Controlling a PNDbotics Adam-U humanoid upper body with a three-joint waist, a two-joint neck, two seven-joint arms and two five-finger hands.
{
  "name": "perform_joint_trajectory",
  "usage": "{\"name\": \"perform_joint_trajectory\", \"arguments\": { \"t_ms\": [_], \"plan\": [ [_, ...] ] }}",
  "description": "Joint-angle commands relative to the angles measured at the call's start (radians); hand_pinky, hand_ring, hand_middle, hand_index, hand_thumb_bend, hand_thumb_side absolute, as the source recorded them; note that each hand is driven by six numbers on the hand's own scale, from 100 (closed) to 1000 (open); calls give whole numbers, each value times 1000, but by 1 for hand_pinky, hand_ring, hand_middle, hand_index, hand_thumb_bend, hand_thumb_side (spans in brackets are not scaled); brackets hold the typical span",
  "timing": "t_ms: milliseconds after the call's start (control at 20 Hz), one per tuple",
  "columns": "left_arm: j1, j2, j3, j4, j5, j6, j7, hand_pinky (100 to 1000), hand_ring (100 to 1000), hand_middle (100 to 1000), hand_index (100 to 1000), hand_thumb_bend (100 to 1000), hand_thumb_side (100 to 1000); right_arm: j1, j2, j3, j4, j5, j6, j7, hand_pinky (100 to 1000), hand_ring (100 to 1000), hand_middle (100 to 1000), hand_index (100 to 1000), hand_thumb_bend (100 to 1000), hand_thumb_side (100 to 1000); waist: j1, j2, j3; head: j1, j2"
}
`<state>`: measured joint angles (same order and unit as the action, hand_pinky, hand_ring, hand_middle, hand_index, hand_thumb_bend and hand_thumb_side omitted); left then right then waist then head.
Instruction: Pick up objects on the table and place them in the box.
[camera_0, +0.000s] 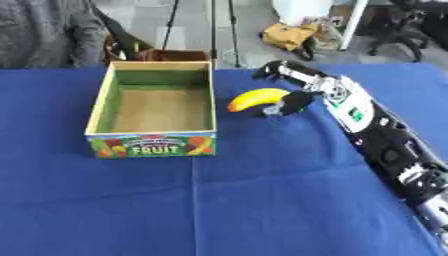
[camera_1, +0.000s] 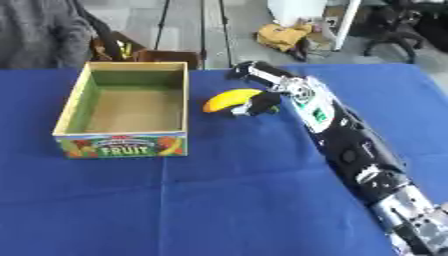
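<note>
While the right arm (camera_0: 385, 145) runs from the near right corner up across the blue tablecloth (camera_0: 262, 200), no other object shows on the near part of the cloth. Further in, left of centre, the box (camera_0: 154, 146) marked FRUIT stands upright with its open top showing a bare floor; nothing lies inside it. Just right of the box, and apart from its right wall, the banana (camera_0: 255, 98) shows by the open right hand (camera_0: 293, 102), whose dark fingers are spread at the fruit's right end; whether the banana is lifted off the cloth or touching it cannot be told. The left hand shows in neither view. The step in hand appears to be the reach to grasp the banana. The next move calls for closing the fingers on the banana, raising it above the box rim, travelling left until it hangs over the opening, then uncurling the fingers.
</note>
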<state>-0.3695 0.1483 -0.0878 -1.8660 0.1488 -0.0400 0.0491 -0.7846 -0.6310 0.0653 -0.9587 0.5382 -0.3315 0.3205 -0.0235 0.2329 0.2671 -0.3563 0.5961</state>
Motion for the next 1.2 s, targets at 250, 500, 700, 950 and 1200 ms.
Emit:
{"name": "perform_joint_trajectory", "arguments": {
  "t_ms": [250,500,700,950,1200],
  "plan": [
    [-13,5,-4,-24,5,0,-5,777,661,630,778,387,1000,-22,-38,-20,46,86,-18,-85,836,888,823,842,599,461,2,-15,2,-5,-12],
    [-17,5,-13,-23,8,4,-14,778,660,629,779,385,1000,-15,-71,-71,85,112,27,-138,813,849,769,827,590,457,7,-15,40,-34,-22],
    [-19,5,-16,-25,12,6,-18,778,659,629,779,383,1000,4,-81,-60,74,107,48,-198,808,835,758,825,585,458,10,-11,62,-57,-31],
    [-19,3,-18,-26,16,9,-21,778,659,628,779,382,1000,12,-85,-55,82,105,53,-216,809,837,757,825,583,454,15,-1,74,-75,-36],
    [-20,1,-18,-27,20,10,-21,779,659,628,779,381,1000,17,-76,-51,96,111,52,-202,798,812,743,818,570,438,22,9,75,-84,-38]
  ]
}}
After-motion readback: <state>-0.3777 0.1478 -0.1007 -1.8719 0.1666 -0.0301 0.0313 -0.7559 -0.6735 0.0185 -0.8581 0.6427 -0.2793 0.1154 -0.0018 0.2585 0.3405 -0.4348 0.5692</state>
